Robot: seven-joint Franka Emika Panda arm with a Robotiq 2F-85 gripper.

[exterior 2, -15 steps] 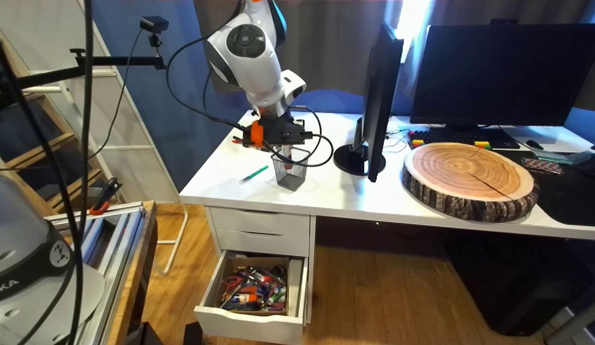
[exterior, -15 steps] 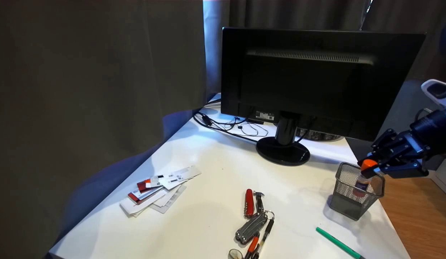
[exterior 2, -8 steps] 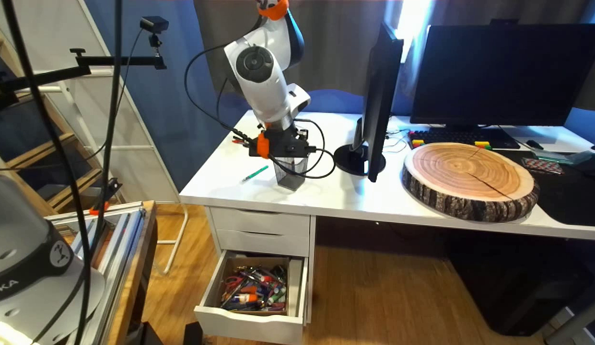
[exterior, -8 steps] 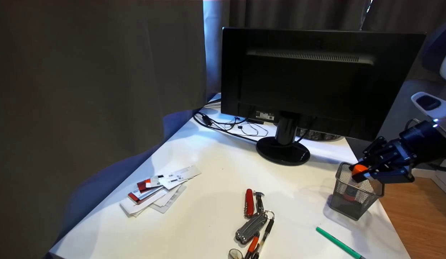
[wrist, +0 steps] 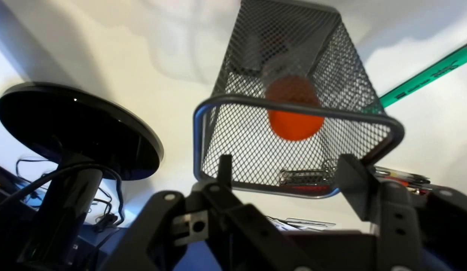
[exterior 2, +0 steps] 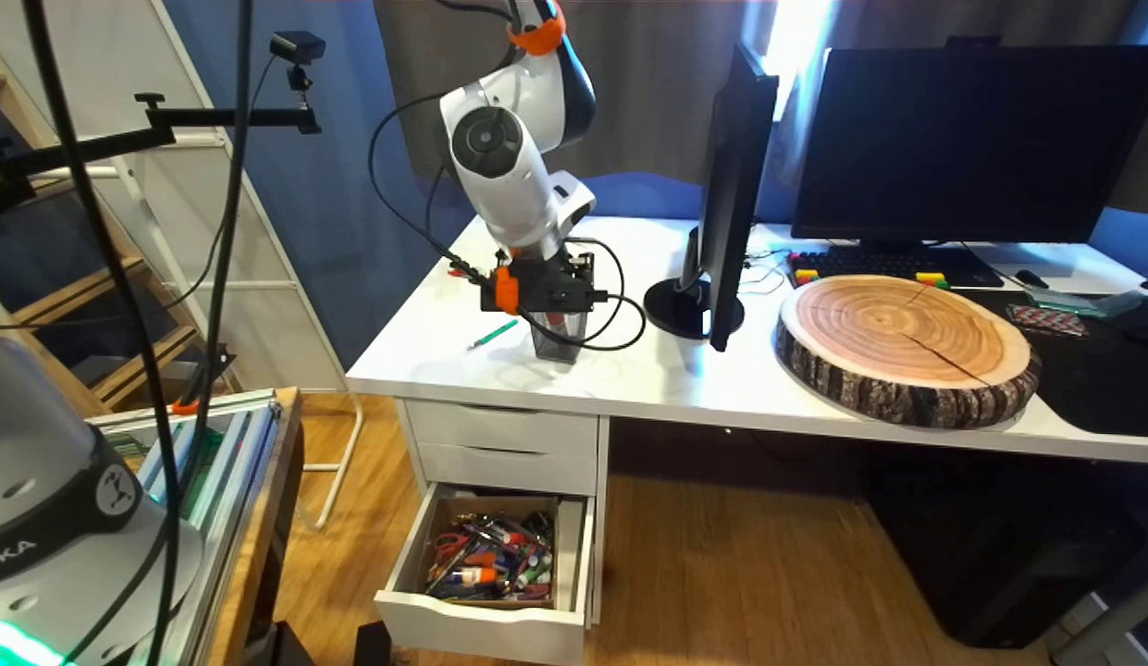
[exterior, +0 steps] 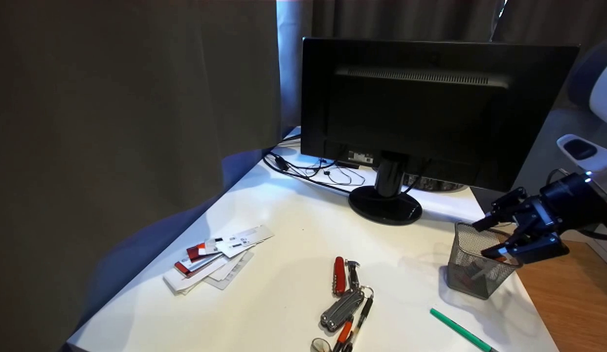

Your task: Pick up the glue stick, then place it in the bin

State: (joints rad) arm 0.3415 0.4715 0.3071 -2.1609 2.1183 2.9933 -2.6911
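Here, glue stick (wrist: 295,125), aslant in bin (wrist: 345,81), orange end up

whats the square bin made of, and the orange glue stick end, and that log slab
Bin: likely painted metal wire, from its fine open mesh and faint sheen. Orange end of the glue stick: probably plastic, from its smooth, bright surface. Log slab: wood, by its rings and rough bark; whether varnished, unclear.
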